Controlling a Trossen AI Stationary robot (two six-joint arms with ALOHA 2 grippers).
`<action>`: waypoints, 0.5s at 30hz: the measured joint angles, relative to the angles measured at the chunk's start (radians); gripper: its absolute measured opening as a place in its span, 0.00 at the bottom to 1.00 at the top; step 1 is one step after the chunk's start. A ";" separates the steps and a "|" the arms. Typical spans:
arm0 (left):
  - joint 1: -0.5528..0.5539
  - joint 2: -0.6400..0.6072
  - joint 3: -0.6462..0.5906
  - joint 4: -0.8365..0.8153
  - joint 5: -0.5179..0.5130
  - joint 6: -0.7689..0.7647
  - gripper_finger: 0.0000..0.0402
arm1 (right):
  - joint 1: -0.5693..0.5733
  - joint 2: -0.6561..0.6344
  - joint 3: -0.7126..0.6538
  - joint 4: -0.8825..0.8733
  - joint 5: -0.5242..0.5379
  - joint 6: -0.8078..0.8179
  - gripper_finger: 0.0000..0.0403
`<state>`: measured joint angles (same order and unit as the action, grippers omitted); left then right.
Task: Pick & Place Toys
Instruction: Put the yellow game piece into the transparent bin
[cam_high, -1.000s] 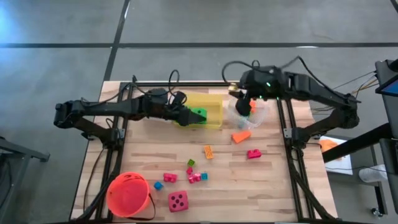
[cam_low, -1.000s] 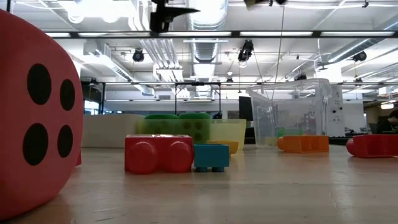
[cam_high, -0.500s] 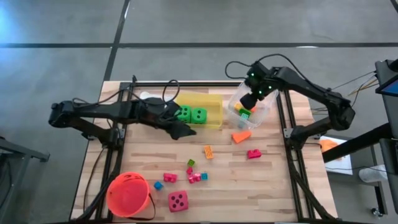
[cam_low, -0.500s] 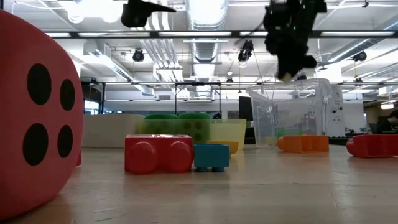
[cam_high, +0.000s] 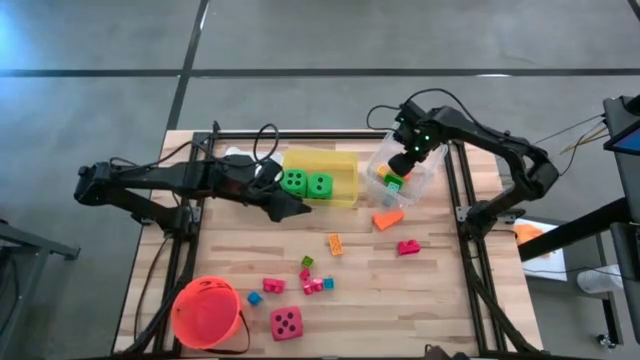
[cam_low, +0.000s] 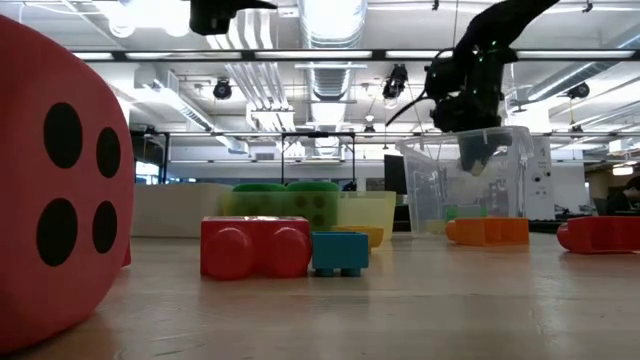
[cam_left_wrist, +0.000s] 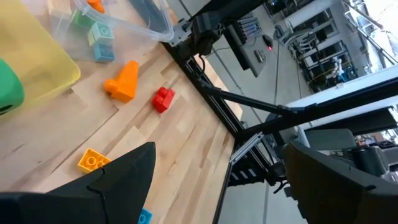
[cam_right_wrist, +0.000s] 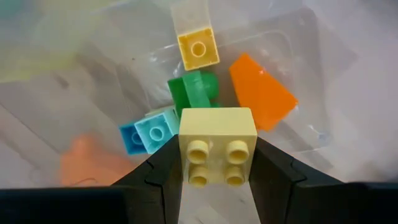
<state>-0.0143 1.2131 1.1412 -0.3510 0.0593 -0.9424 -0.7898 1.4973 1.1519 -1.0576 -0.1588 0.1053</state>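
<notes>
My right gripper (cam_high: 404, 166) points down into the mouth of the clear bin (cam_high: 420, 185), shut on a pale yellow block (cam_right_wrist: 217, 146). Below it in the bin lie a yellow, a green, a light blue and an orange toy. My left gripper (cam_high: 291, 207) hangs open just in front of the yellow bin (cam_high: 340, 160), where two green dice (cam_high: 307, 184) lie. On the table lie an orange wedge (cam_high: 388, 218), a red block (cam_high: 408, 247), an orange-yellow block (cam_high: 335, 243), several small blocks (cam_high: 312, 282) and a pink-red die (cam_high: 286, 322). My right gripper pinches the pale yellow block by two opposite sides (cam_right_wrist: 185, 155) between its two fingers (cam_right_wrist: 163, 174). The fingers come steeply from above. The block hangs clear above the toys in the clear bin, its four-stud face turned toward the wrist camera.
An orange-red bucket (cam_high: 207, 312) stands at the near left corner. Black frame rails (cam_high: 462, 200) run along the table's left and right sides. Bare wood lies between the bins and the scattered blocks. In the low view the pink-red die (cam_low: 55, 190) fills the left.
My right gripper has come down with the pale yellow block from high above into the clear bin's mouth, tipping to point downward. My left gripper has drawn back from over the yellow bin toward the near left, and both green dice now show in the bin.
</notes>
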 joint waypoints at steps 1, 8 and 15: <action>0.000 0.000 0.000 0.000 0.000 0.000 0.85 | -0.001 0.012 0.000 0.000 0.000 -0.002 0.33; 0.000 0.001 -0.001 0.000 -0.012 0.000 0.85 | 0.011 0.099 -0.012 0.027 0.001 -0.063 0.33; 0.000 0.001 -0.001 -0.002 -0.012 0.000 0.85 | 0.015 0.122 -0.079 0.140 -0.001 -0.083 0.33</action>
<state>-0.0143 1.2140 1.1404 -0.3531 0.0476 -0.9428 -0.7750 1.6195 1.0726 -0.9181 -0.1599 0.0221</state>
